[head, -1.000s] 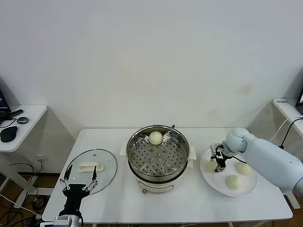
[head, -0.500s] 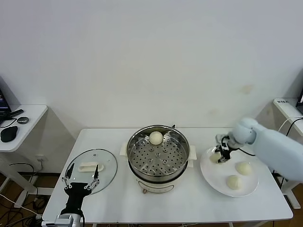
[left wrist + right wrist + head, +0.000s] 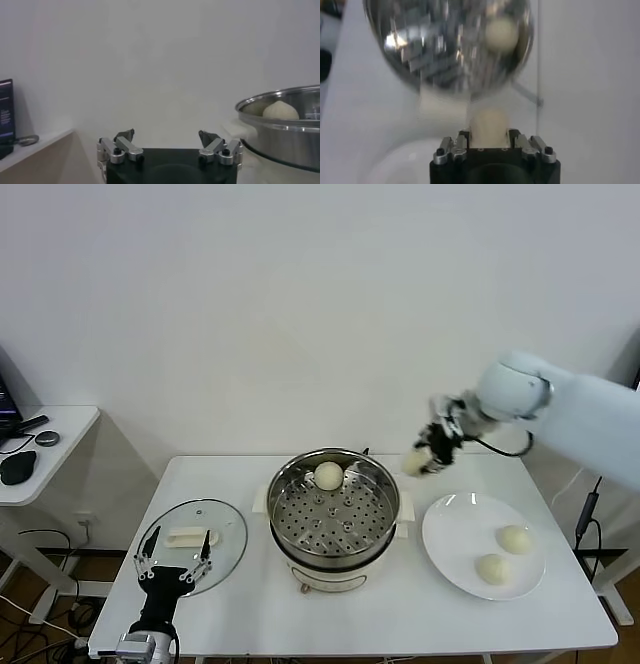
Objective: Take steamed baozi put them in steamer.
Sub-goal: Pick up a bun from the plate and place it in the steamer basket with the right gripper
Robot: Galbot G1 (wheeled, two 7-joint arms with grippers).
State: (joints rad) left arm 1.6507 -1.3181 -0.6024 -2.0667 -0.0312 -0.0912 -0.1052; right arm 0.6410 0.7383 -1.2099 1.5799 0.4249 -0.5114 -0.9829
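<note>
Lifted off the plate point(image 3: 455, 556), the right gripper point(image 3: 424, 460) – clamped on a baozi point(image 3: 416, 461) – nears the steamer point(image 3: 333, 509); a soft bun could slip. Left gripper point(image 3: 171, 557) waits, fingers apart.

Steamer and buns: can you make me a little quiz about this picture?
1. How many baozi lie on the white plate?
2. True or false: the steamer has no bun in it.
3. What is the right gripper holding: A) the glass lid, B) a baozi, C) nothing?

Key: 1. Two. 2. False, one baozi sits on its tray. 3. B; it is held in the air between plate and steamer, while the left gripper waits open by the lid.
</note>
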